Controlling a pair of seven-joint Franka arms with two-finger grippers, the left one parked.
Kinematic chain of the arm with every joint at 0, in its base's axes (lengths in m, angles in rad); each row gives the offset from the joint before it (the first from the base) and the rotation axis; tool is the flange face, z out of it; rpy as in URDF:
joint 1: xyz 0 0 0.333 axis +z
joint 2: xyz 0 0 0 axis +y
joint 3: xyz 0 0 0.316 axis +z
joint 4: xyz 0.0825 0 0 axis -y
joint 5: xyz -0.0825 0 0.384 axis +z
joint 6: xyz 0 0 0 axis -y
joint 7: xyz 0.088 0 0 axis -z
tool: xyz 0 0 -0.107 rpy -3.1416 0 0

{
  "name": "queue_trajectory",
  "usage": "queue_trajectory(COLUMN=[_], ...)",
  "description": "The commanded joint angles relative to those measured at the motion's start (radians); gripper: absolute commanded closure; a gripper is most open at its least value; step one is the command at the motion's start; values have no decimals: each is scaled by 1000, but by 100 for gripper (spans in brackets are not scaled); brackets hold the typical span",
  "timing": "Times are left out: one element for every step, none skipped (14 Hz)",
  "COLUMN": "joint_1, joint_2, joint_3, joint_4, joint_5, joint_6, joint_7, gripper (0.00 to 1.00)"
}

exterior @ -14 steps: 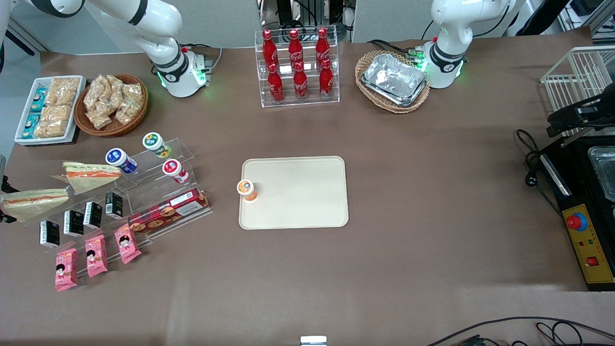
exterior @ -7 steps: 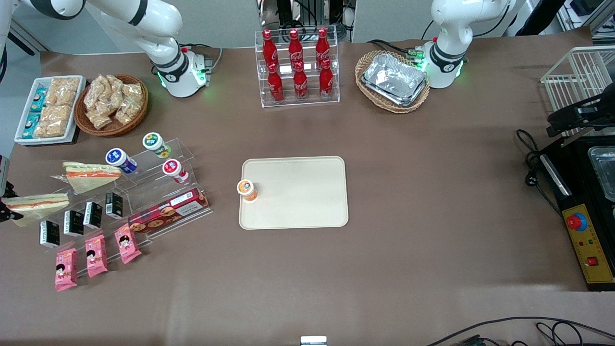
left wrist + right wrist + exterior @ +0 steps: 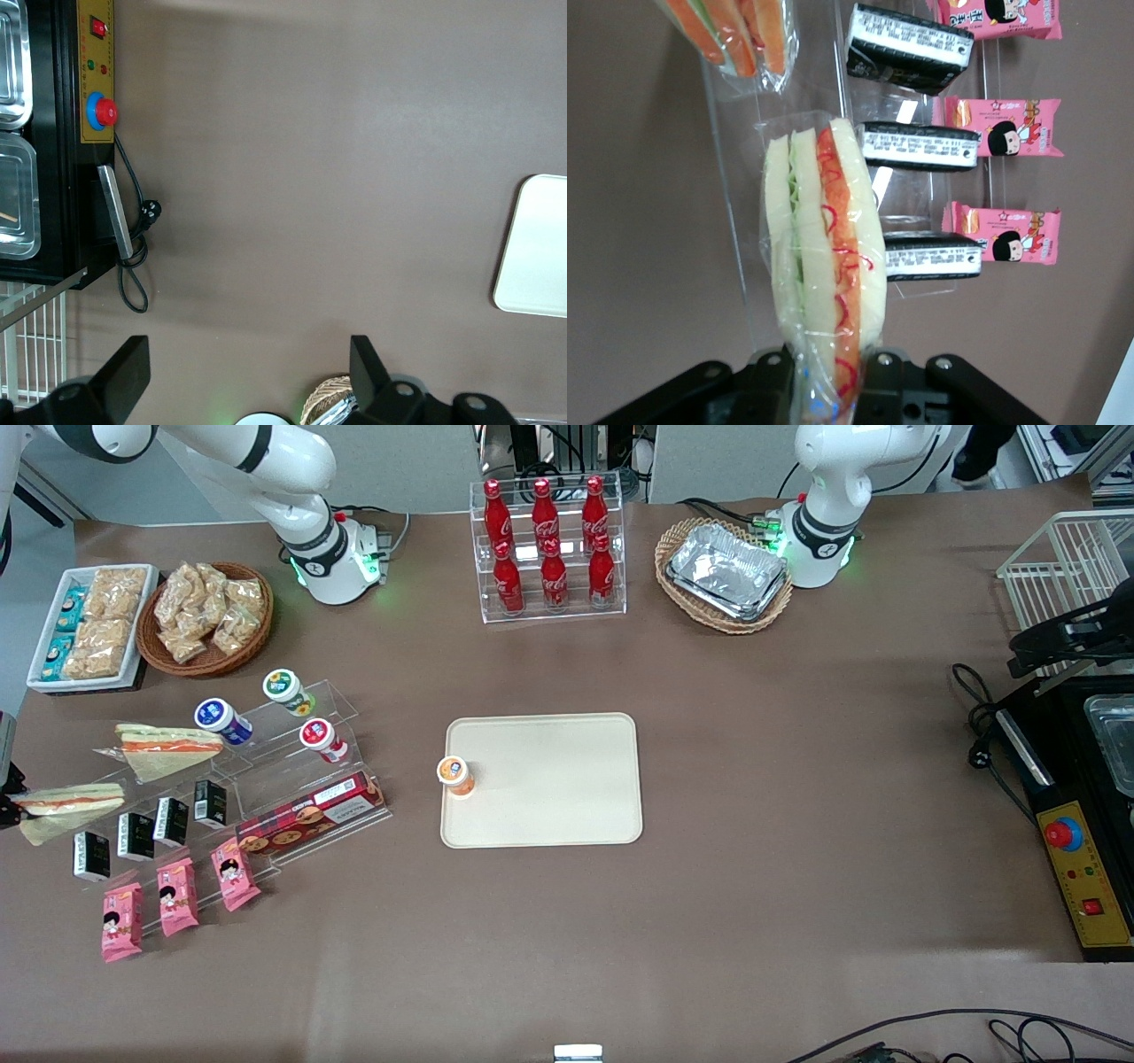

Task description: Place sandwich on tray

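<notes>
**Right gripper clamped on wedge sandwich at working-arm end of table**

The gripper (image 3: 824, 376) is positioned at the working arm's end of the table, at the edge of the front view. Its two fingers are closed against the narrow end of the sandwich (image 3: 824, 274), one finger on each bread face, with the clear wrap pinched between them. The sandwich stands on edge in the grip, so the orange-red filling stripe and the pale green layer face the wrist camera.

In the front view the sandwich (image 3: 66, 802) is seen beside the clear acrylic display stand (image 3: 292, 779), just above the row of small black cartons (image 3: 137, 834). Contact between the sandwich and the stand cannot be confirmed.

The second wedge sandwich (image 3: 164, 748) rests on the stand, farther from the front camera than the held one. Three pink snack packets (image 3: 177, 886) lie nearer to the front camera than the cartons.

The tray (image 3: 567, 779) lies flat at the middle of the table, well apart from the sandwich. An orange-lidded cup (image 3: 455, 774) stands on the tray at the rim nearest the working arm's end. The remaining tray surface is bare. A corner of the tray (image 3: 536, 257) also appears in the left wrist view.
</notes>
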Motion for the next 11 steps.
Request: queue_trajectory(joint_1=[-19,-22,-24,-24,-24,-24,-25,-25,-24,-19,-13], joint_2=[12,10,9,9,9,6,2,-2,-4,-4,-4], joint_3=[2,0,-1,-3,-3,-4,-6,-6,-5,-3,-3], joint_4=[9,16,27,41,62,81,99,114,136,154,174], joint_5=[32,41,57,60,60,58,57,49,45,42,39], joint_6=[17,11,3,-26,-56,-84,-109,-135,-150,-169,-187], joint_7=[-18,-3,31,58,86,123,162,201,232,255,287], gripper=[100,100,100,100,100,100,100,100,100,100,100])
